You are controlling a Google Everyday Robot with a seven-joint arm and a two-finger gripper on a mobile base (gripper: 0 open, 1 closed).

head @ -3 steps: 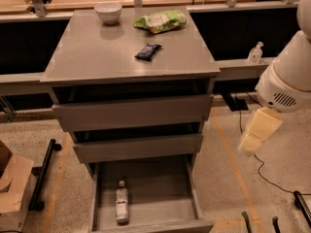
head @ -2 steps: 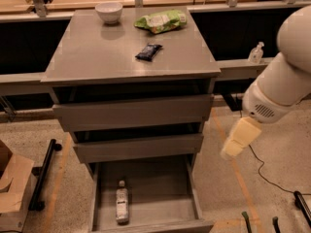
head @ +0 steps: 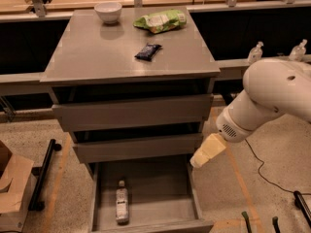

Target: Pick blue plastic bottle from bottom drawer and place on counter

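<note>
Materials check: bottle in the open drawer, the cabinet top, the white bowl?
Blue plastic bottle: looks like clear plastic, white cap, dark label band.
Counter: smooth grey slab, slightly glossy, faintly mirrors the bowl; laminate or metal, unclear.
Bowl: white, ceramic or plastic, can't tell.
Gripper hangs right of the bottom drawer; cream shell, likely plastic.

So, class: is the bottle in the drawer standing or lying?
Lying: the bottle rests flat on the drawer floor, cap toward the cabinet. The jaws hang above the drawer's right wall.

My white arm (head: pixel 272 93) fills the right edge of the frame, angled down and to the left; my cream tool (head: pixel 203 155) sits low, right of centre, pointing down-left.
</note>
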